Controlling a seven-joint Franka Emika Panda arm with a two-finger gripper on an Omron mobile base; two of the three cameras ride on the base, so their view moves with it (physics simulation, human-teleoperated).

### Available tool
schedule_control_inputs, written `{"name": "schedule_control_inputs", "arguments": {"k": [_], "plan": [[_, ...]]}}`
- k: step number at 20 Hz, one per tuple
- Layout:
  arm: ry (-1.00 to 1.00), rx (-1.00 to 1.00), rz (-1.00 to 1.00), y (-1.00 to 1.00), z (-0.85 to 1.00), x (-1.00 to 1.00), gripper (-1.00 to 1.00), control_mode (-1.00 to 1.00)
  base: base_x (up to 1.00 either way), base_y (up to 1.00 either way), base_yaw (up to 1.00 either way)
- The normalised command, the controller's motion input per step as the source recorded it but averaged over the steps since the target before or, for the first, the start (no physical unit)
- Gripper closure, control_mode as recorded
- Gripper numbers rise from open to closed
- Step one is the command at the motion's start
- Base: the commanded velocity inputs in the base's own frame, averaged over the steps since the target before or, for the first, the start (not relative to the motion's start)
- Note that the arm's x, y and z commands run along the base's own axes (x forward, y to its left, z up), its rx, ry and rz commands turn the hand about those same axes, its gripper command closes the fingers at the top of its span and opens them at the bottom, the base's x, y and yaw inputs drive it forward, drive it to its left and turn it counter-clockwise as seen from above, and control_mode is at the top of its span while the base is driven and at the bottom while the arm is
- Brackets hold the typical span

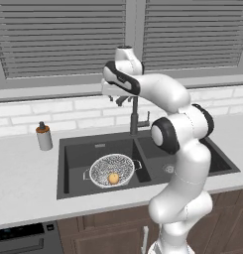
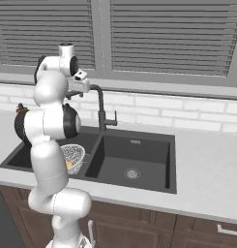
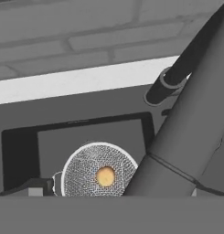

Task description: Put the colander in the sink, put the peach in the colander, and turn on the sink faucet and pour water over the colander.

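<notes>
I find the colander (image 1: 112,170) sitting in the left basin of the sink (image 1: 76,186), upright, with its two small side handles showing. The peach (image 1: 113,178) lies inside the colander, on the mesh near the front of the bowl. In the hand view the same pair appears from above: the colander (image 3: 98,171) with the peach (image 3: 105,176) close to its centre. From the right base view the colander (image 2: 74,156) is partly hidden behind my arm, with a sliver of the peach (image 2: 69,164) just visible at its edge.

The gripper (image 1: 121,99) is raised high at the back of the sink, right by the top of the faucet (image 1: 134,119). Its fingers stand fully spread and grasp nothing. I cannot tell whether they touch the faucet. The hand view shows the faucet (image 3: 186,137) very close, its body crossing the right side and its spout reaching toward the sink.

A soap bottle (image 1: 43,136) with an orange cap stands on the counter (image 1: 24,183) left of the sink, well apart from the colander.
</notes>
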Motion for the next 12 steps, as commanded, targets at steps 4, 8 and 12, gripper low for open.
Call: {"name": "schedule_control_inputs", "arguments": {"k": [4,8,12], "plan": [[0.0,0.0,-0.07,0.11,-0.01,0.0,-1.0,-1.0,0.0,0.0,0.0],[0.0,0.0,-0.08,0.01,0.19,-0.05,-1.0,-1.0,0.0,0.0,0.0],[0.0,0.05,-0.09,-0.3,0.9,-0.4,-1.0,-1.0,0.0,0.0,0.0]]}}
